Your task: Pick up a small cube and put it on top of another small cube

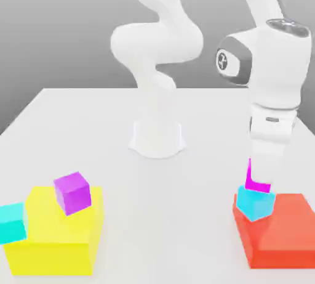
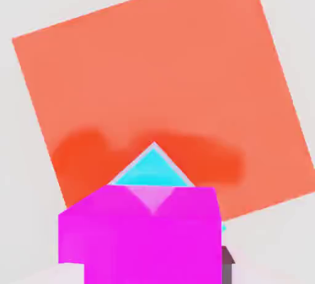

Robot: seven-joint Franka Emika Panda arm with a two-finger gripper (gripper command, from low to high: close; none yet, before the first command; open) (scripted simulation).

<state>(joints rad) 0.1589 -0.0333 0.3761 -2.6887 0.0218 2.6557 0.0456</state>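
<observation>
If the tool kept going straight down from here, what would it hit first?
The magenta cube at the tool sits directly over the cyan cube, seemingly touching already, so that meets first. The cyan cube stands on the red block.

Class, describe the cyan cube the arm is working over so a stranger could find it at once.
Find the big red block on the exterior view's right. At its far-left corner sits a small cyan cube, directly under the magenta cube. Another cyan cube rests on the yellow block.

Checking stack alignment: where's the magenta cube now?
Exterior view's right: magenta cube sits at the gripper, directly atop the cyan cube on the red block.
</observation>
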